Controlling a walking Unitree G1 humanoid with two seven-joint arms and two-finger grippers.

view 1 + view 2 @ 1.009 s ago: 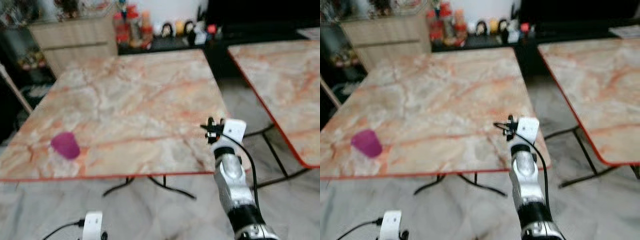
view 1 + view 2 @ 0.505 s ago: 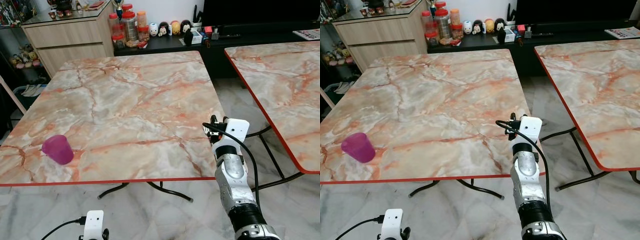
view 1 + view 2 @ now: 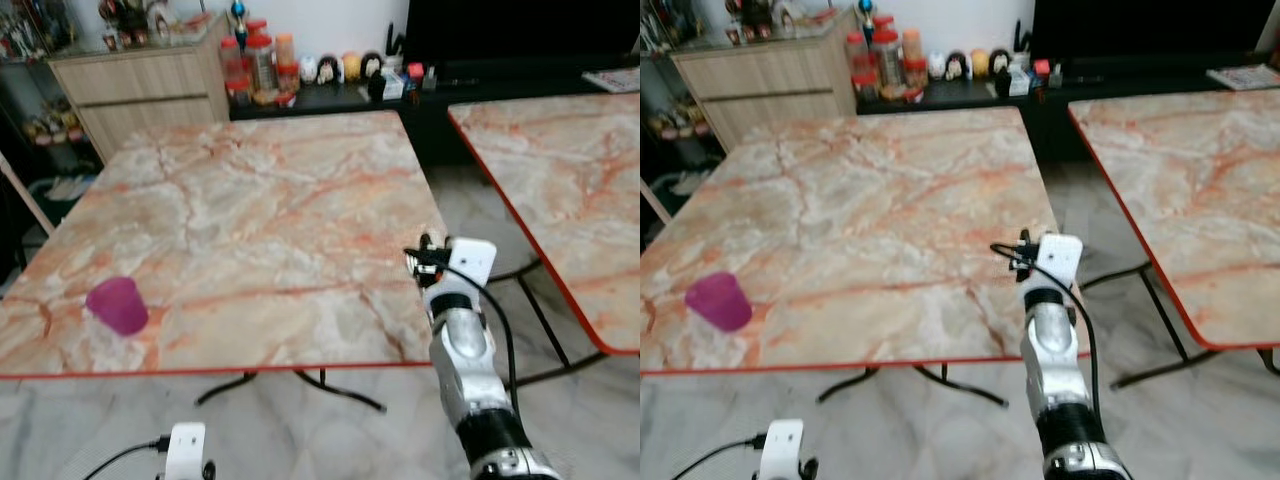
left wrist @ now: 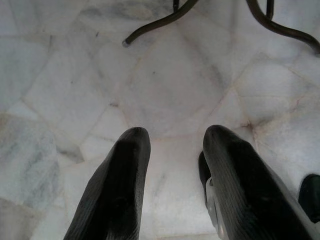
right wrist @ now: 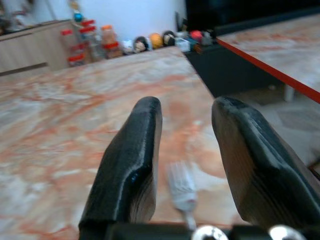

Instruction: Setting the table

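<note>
Nearest, the left gripper [image 4: 170, 165] hangs low by the robot's side, fingers parted over the pale marble floor [image 4: 165, 85] and holding nothing; it looks idle. A curved black table leg [image 4: 160, 22] crosses the floor just ahead of it.

Higher up, the right gripper [image 5: 185, 165] is raised over the near right corner of the marble table [image 3: 260, 210], its two black fingers spread with nothing between them. Just below the gap lies a pale fork [image 5: 182, 192] on the tabletop, tines pointing away. Judging by that, the fork has been laid as a place setting and the gripper sits open above it.

Well apart, at the near left corner, a magenta cup [image 3: 117, 305] stands alone. Nothing blocks the way across the tabletop to it. Beyond, a second marble table [image 3: 560, 190] stands to the right across a gap, and at the back a wooden cabinet [image 3: 140, 85] and a dark shelf with jars [image 3: 255, 65].
</note>
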